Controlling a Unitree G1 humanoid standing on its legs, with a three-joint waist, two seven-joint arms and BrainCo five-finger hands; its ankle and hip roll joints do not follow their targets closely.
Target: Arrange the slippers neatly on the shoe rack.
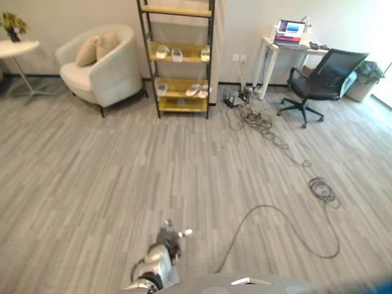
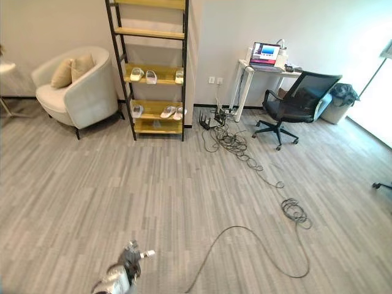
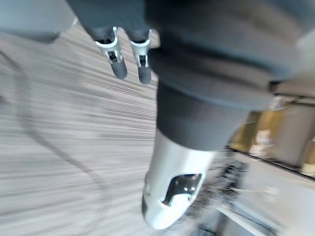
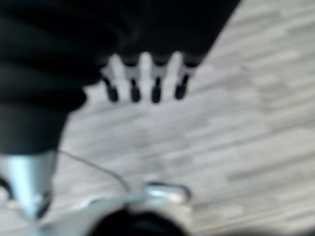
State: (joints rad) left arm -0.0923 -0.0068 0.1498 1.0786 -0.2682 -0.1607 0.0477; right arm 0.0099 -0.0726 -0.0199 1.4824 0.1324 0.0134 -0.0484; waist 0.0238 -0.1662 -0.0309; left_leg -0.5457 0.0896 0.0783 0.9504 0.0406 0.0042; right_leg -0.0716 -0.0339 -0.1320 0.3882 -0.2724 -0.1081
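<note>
Several pale slippers (image 2: pixel 169 112) sit on the yellow wooden shelves of a tall black-framed shoe rack (image 2: pixel 151 67) against the far wall, well apart from the robot across a wide stretch of grey wood-plank floor (image 2: pixel 110 196). Three of them lie on the middle shelf, two side by side toward its left and one at its right end; on the shelf below, one rests at the left and a pair lies close together toward the right.

The robot's left hand (image 3: pixel 130 61) hangs empty over the floor, its silver, dark-tipped fingers (image 3: pixel 143 73) straight and relaxed, grasping nothing. The right hand (image 4: pixel 145 78) is likewise released, its fingers (image 4: pixel 156 91) spread in a loose row above the planks with nothing between them.

Left of the rack stands a cream upholstered armchair (image 2: pixel 82 92) with two beige cushions (image 2: pixel 70 68), and further left a small round white side table (image 1: pixel 18 49) carries a potted plant (image 1: pixel 12 26). Right of the rack, a white desk (image 2: pixel 260 76) bears an open laptop (image 2: pixel 264 54), and a black mesh office chair (image 2: pixel 294 104) on castors is drawn up near it. A tangle of dark cables (image 2: pixel 236 144) trails from the wall sockets beside the rack across the floor.
</note>
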